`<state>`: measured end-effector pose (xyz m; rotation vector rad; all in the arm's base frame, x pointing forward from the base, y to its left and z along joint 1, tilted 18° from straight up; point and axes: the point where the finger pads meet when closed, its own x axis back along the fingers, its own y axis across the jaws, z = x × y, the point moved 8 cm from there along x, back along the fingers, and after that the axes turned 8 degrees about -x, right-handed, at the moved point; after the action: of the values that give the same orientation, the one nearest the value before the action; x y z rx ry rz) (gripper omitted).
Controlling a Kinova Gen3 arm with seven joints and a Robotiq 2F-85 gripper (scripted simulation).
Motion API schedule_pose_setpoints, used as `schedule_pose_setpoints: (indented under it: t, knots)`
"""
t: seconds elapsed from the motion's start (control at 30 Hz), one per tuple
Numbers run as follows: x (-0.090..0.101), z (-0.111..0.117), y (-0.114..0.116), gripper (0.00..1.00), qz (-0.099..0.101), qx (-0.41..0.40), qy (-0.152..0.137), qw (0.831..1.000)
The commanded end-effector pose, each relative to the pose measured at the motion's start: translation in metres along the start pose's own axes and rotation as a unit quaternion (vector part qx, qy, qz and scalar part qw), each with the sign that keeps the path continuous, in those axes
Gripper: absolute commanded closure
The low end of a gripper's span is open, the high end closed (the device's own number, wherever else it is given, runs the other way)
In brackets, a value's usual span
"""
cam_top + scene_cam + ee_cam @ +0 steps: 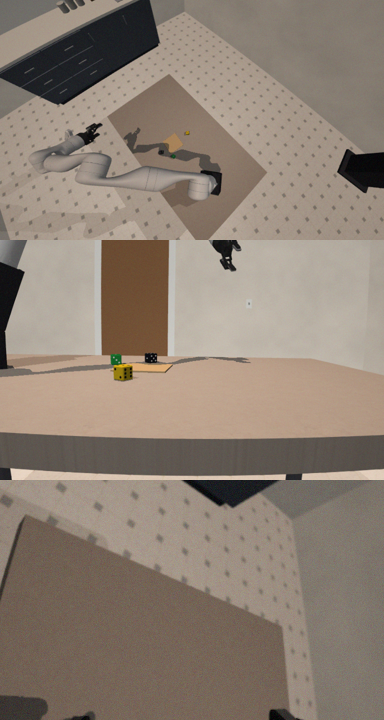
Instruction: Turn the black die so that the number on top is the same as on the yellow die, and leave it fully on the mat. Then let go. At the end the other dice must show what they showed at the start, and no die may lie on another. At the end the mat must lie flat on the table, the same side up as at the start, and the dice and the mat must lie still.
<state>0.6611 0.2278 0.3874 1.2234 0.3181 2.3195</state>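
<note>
So the black die [161,152] [150,358] is just off the mat [173,142] [151,368], on the tabletop [226,152] [226,398] [140,630], near the green die [173,156] [115,359]. The hand [99,129] [234,259] [182,716] is wide open, nothing in it, so I'd bring it down and inward from high beyond the tabletop edge.

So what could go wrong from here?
The green die sits near the black die, so the open end effector might knock it coming in.
The black die lies off the mat; a low carry could catch the mat's edge and shift it.
The wrist view shows no dice, so an approach guided by that view alone may miss.
</note>
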Motion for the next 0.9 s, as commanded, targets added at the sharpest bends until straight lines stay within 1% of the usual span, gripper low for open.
schedule_pose_setpoints:
  t: [0.0,0.13,0.2,0.3,0.43,0.47,0.53,0.57,0.63,0.67,0.7,0.77,0.87]
  knots:
    - [-0.013,0.0,0.006,0.0,0.0,-0.009,-0.007,1.0]
    - [-0.041,-0.004,0.012,0.0,0.008,-0.032,-0.024,0.999]
    - [-0.041,-0.004,0.012,0.0,0.008,-0.032,-0.024,0.999]
    - [-0.071,-0.011,0.019,0.0,0.018,-0.059,-0.043,0.997]
    - [-0.118,-0.027,0.032,0.0,0.032,-0.11,-0.078,0.99]
    - [-0.118,-0.027,0.032,0.0,0.032,-0.11,-0.078,0.99]
    - [-0.144,-0.038,0.041,0.0,0.04,-0.143,-0.1,0.984]
    - [-0.144,-0.038,0.041,0.0,0.04,-0.143,-0.1,0.984]
    - [-0.171,-0.052,0.052,0.0,0.047,-0.181,-0.124,0.975]
    - [-0.171,-0.052,0.052,0.0,0.047,-0.181,-0.124,0.975]
    - [-0.184,-0.06,0.058,0.0,0.05,-0.202,-0.137,0.968]
    - [-0.184,-0.06,0.058,0.0,0.05,-0.202,-0.137,0.968]
    - [-0.223,-0.087,0.077,0.0,0.058,-0.272,-0.179,0.944]
